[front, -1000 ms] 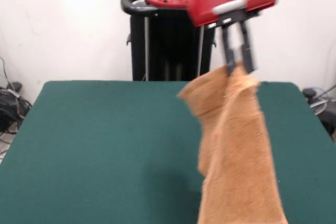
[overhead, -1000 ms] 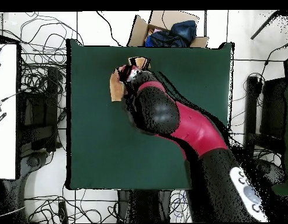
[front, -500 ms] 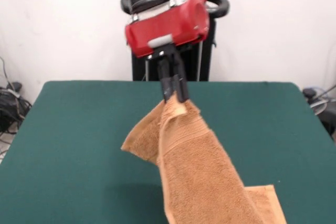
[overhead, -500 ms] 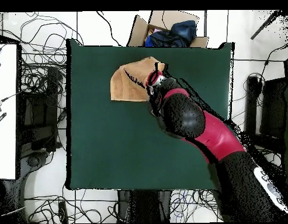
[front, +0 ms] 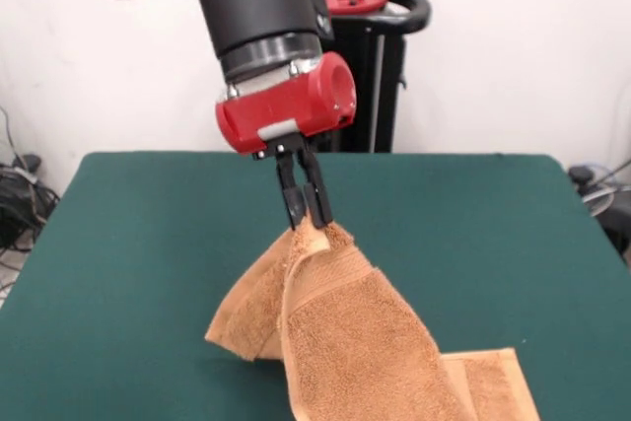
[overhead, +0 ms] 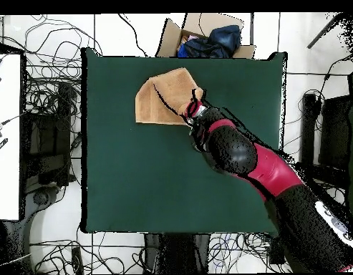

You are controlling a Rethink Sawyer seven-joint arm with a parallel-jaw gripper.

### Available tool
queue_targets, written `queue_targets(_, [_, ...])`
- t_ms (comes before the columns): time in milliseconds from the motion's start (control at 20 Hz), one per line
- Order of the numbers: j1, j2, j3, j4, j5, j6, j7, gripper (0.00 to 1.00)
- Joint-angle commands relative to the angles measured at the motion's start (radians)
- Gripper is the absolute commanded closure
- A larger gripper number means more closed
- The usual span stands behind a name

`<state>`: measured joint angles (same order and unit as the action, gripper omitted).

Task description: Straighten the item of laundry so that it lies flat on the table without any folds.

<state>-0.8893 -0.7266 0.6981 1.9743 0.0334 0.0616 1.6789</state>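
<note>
Over table [front: 148, 244] | gripper [front: 306, 216] pinching towel [front: 345, 342] corner, dragging it open | next I lower, release flat.

The red arm reaches down, claw [front: 308, 221] pointing downward with fingers pinched together.

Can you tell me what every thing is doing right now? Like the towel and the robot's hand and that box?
towel: pinched at one edge and lifted, draped and folded, lower part on the table
gripper: fingers shut on the towel's edge
table: green top, bears part of the towel
cardboard box: open beyond the table's edge, dark blue cloth inside
</note>
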Motion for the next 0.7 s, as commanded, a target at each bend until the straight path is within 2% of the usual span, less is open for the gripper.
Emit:
queue_targets(50, [-0.005,0.087,0.085,-0.018,-0.081,0.012,0.052,1.00])
queue_targets(700, [-0.004,0.248,0.072,-0.254,-0.199,0.089,-0.061,1.00])
